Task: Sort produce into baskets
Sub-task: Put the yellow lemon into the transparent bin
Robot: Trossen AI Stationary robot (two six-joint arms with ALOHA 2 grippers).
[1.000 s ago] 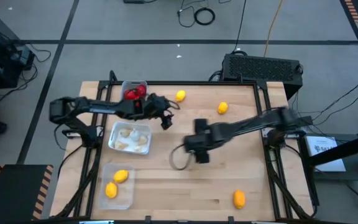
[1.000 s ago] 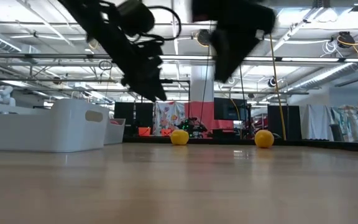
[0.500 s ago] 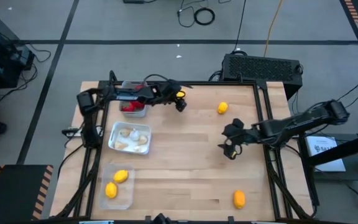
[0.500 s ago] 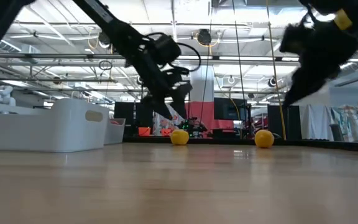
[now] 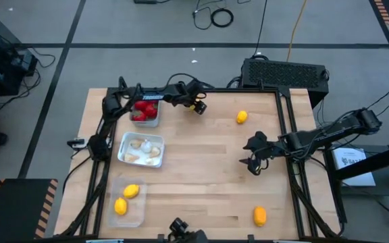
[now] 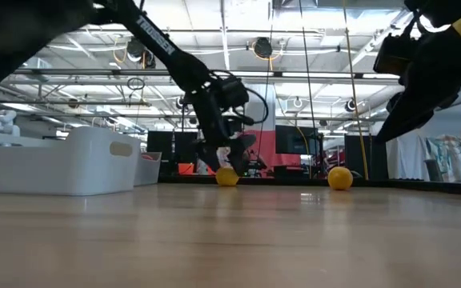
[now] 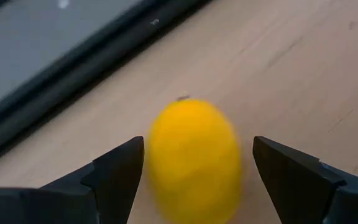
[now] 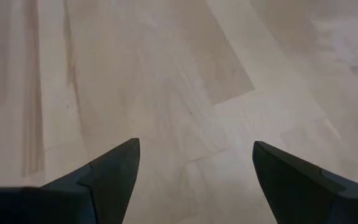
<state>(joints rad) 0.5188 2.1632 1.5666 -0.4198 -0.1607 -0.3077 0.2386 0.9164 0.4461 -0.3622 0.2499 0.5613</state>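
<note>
the left tool (image 5: 198, 106) is down at the far edge of the desk (image 5: 208, 189), spread wide around a yellow lemon (image 7: 194, 158). in the left wrist view the lemon sits squarely in the gap with both fingers (image 7: 114, 171) standing clear of its sides, so nothing is gripped yet. the lemon's long axis seems to run along the tool's line of sight, across the gap's narrow way, which should suit a plain squeeze. the low view shows the same lemon (image 6: 227, 177) resting on the desk with the left tool (image 6: 229, 156) directly over it.

from overhead that lemon is hidden under the tool; only the wrist and low views show it. the overhead view alone shows where it belongs: the clear basket (image 5: 128, 200) with two lemons at the near left, well apart from the tool, past the white basket (image 5: 141, 150) of garlic and the greyish basket (image 5: 145, 111) of red fruit.

the right tool (image 5: 254, 162) hangs open and empty over bare wood at the right. a second lemon (image 5: 242, 117) lies between the two arms, and an orange one (image 5: 259, 216) sits at the near right.
</note>
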